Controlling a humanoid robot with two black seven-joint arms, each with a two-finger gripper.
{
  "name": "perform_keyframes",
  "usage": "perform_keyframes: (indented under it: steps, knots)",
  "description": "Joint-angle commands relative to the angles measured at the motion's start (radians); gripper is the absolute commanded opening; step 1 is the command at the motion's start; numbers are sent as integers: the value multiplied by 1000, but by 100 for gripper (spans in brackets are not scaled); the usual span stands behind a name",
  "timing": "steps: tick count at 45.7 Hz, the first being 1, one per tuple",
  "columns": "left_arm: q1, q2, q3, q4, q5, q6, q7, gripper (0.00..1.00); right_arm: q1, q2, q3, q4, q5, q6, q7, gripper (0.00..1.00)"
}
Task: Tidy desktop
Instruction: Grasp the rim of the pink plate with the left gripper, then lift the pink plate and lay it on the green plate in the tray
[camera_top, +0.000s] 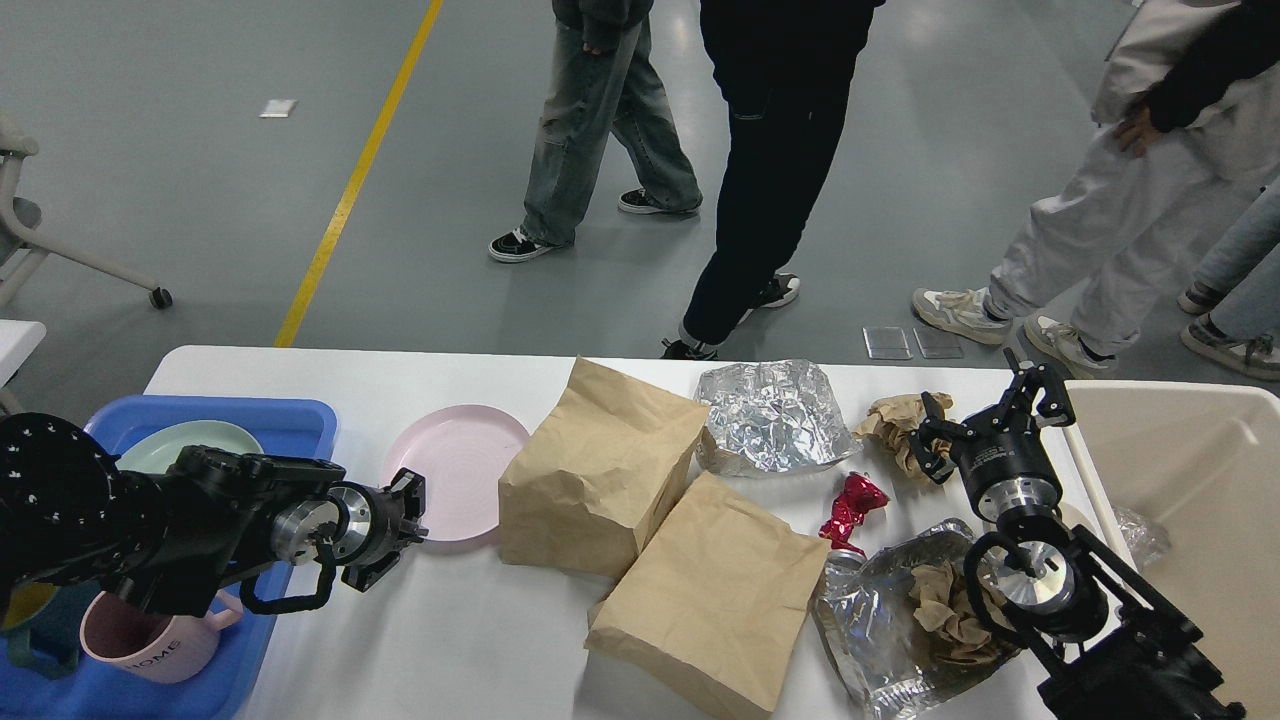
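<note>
Counter (460, 640), white, rounded corners — the desktop to be tidied; spans the lower view, carrying all items below. Landmark for places: the nearer paper bag.

1. Nearer paper bag (715, 595), brown, lying flat at the near middle. Judged light, soft, crushable; best taken by a free edge or corner.
2. Foil sheet with brown paper wad (900, 620), just right of the landmark. Judged very light, springy, tears easily; pinch at a raised crease.
3. Mug (150, 640), pink, in the blue tray (300, 425), far left of the landmark. Judged rigid, breakable; handle or rim.
4. Left gripper (405, 530), left of the landmark, at the near rim of the pink plate. Fingers closing on the plate's rim; seen almost end-on, so the gap is uncertain.
5. Red wrapper (852, 505), crumpled, just beyond the landmark's right corner. Judged weightless, slippery.
6. Farther paper bag (595, 470), behind and touching the landmark. Handles alike.
7. Pink plate (460, 470), left of the farther bag. Judged stiff, smooth, low-rimmed; grip the rim.
8. Right gripper (985, 415), beyond and right of the landmark, fingers spread wide, empty, beside a crumpled brown paper (895, 418).
9. Crumpled foil (770, 415), behind the landmark.
10. Beige bin (1180, 470), far right, likely destination for rubbish
</note>
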Motion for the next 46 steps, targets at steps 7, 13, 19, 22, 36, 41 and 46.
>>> perform_keyframes:
  steps: [7, 13, 19, 22, 36, 41, 46]
  knots:
    - [-11, 12, 0, -11, 0, -5, 7, 0, 0, 0, 0, 0, 0, 0, 0, 100]
    - [-19, 27, 5, -21, 0, -4, 8, 0, 0, 0, 0, 0, 0, 0, 0, 100]
    - [-68, 88, 45, -86, 1, -7, 18, 0, 0, 0, 0, 0, 0, 0, 0, 100]
    - [-123, 128, 75, -149, 3, -16, 22, 0, 0, 0, 0, 0, 0, 0, 0, 100]
    - [-548, 266, 295, -451, 6, -82, 59, 0, 0, 0, 0, 0, 0, 0, 0, 100]
    - [-743, 270, 382, -580, 4, -117, 73, 0, 0, 0, 0, 0, 0, 0, 0, 100]
    - [-899, 273, 434, -695, 1, -125, 61, 0, 0, 0, 0, 0, 0, 0, 0, 100]
